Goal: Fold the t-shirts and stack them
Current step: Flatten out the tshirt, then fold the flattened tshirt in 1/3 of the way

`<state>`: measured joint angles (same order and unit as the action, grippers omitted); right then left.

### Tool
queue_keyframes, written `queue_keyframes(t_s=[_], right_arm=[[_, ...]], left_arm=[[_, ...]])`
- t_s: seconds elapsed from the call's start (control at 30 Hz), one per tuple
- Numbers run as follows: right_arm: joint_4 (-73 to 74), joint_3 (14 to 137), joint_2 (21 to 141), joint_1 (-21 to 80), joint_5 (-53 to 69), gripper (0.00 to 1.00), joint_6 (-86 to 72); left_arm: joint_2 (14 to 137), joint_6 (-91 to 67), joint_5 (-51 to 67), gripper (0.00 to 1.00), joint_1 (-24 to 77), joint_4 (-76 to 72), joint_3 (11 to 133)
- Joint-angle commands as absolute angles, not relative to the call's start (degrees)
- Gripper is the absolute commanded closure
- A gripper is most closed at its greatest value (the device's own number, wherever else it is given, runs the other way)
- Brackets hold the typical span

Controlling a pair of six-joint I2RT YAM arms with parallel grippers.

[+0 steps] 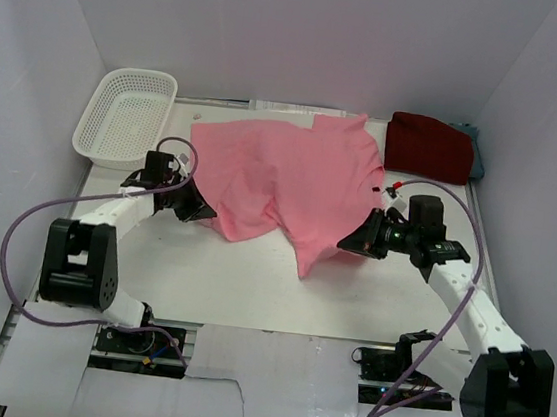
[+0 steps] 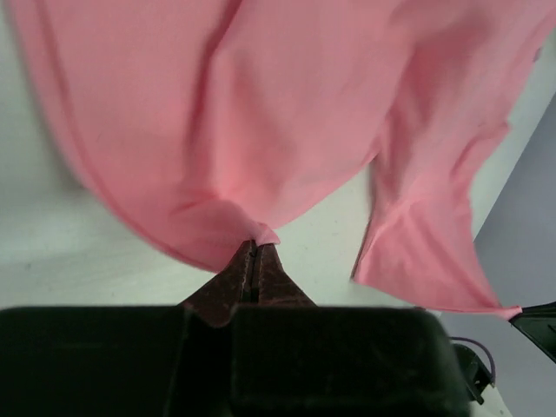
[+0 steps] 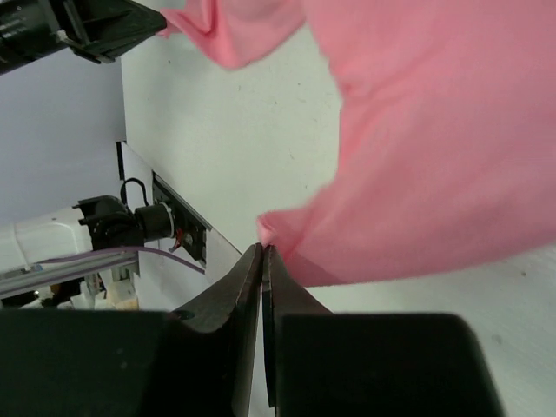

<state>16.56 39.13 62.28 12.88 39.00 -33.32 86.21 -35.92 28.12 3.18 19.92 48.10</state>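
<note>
The light pink t-shirt [image 1: 287, 174] lies spread and rumpled across the middle of the table. My left gripper [image 1: 201, 210] is shut on its near left edge; in the left wrist view [image 2: 254, 245] the cloth [image 2: 287, 113] bunches at the closed tips. My right gripper [image 1: 350, 245] is shut on the shirt's near right edge; in the right wrist view [image 3: 263, 250] the pink cloth [image 3: 434, 139] hangs from the tips. The dark red t-shirt [image 1: 429, 145] lies folded at the back right, on top of the teal-grey t-shirt [image 1: 477, 151], of which only an edge shows.
A white perforated basket [image 1: 126, 116] stands at the back left, next to the left arm. White walls close the table at the left, back and right. The arm bases and cables sit at the near edge.
</note>
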Motion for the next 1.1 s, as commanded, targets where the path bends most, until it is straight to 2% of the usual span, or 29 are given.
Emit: queue_keyframes(t_s=[0.0, 0.17, 0.3, 0.43, 0.53, 0.77, 0.93, 1.07], right_arm=[[24.32, 38.42, 54.86, 13.45, 35.95, 0.92, -29.28], [31.81, 33.41, 50.89, 13.97, 33.23, 0.92, -28.57], [35.24, 28.84, 48.08, 14.06, 30.85, 0.92, -28.47], [37.17, 25.76, 45.97, 14.15, 29.27, 0.92, -28.56], [38.23, 26.36, 45.01, 14.15, 26.46, 0.92, -28.39], [38.67, 32.77, 45.96, 13.98, 16.64, 0.92, -28.39], [39.55, 35.07, 49.30, 13.45, 9.42, 0.92, -26.19], [39.11, 35.51, 50.54, 11.78, 8.36, 0.92, -24.79]], left_arm=[[75.68, -31.13, 29.62, 1.00, 2.72, 23.89, 48.52], [72.86, -29.27, 28.31, 1.00, 2.64, 31.90, 48.61], [71.46, -28.92, 22.60, 1.00, 2.37, 37.61, 48.08], [68.92, -31.28, 24.07, 1.00, 2.11, 39.55, 44.75], [64.62, -34.70, 23.91, 1.00, 1.93, 39.64, 40.70], [51.97, -39.64, 17.31, 1.00, 1.23, 46.22, 39.46], [47.47, -39.73, 18.63, 1.00, 1.14, 50.97, 37.80], [46.93, -38.59, 19.86, 1.00, 1.14, 53.26, 36.22]])
